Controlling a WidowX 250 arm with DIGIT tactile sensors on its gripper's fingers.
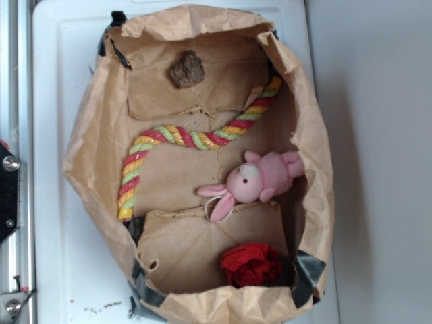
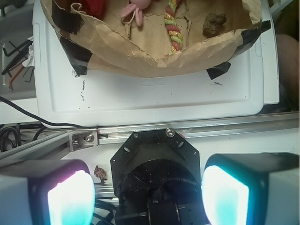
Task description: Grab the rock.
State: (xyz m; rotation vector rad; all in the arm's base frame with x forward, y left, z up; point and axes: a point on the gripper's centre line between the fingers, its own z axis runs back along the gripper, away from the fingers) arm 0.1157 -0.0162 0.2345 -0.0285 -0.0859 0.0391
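Observation:
The rock is a small dark brown, rough lump lying on the brown paper floor near the top of the exterior view. In the wrist view the rock shows at the upper right, inside the paper bag's wall. My gripper hangs well back from the bag, over the robot's black base, with its two glowing pads wide apart and nothing between them. The exterior view does not show the gripper.
A torn-open brown paper bag forms a walled tray on a white lid. Inside lie a striped rope, a pink bunny and a red wrinkly lump. An aluminium rail runs below the lid.

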